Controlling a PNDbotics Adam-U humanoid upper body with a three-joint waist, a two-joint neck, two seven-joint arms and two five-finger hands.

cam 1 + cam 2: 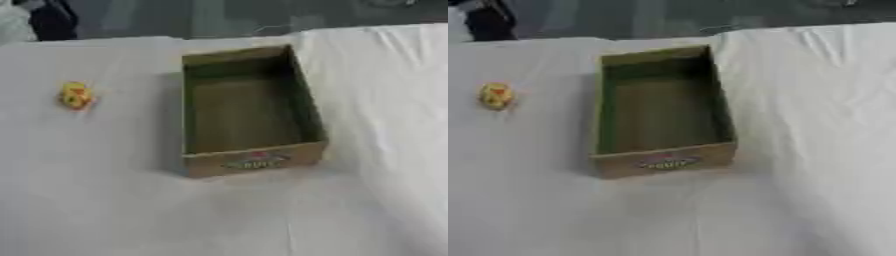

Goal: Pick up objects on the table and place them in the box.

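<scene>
Neither of my hands shows in either eye view, so I cannot tell whether their fingers are spread, curled or holding anything; nothing of my arms reaches into the picture either.

What I have to collect is a small yellow object [75,95] with a touch of orange or red on it, lying on the white cloth of the table [105,210], well to the left of the box [254,161] and about level with its middle. It sits alone, apart from everything else. I cannot make out what it is (a rounded lump is all I would swear to). From its look I judge it light, and probably smooth enough to roll or slip if I nudge it sideways, so I would come down from above and close thumb and fingers across its widest part, not push at it from one side. Whether it is soft or hard I cannot say, so I would treat it as something that might squash.

As for the container, the box is an open-topped brown cardboard tray, roughly square and fairly deep, standing flat on the cloth with a printed label on its near wall. I see only bare cardboard floor and shadowed walls inside, with no object in it yet.
</scene>
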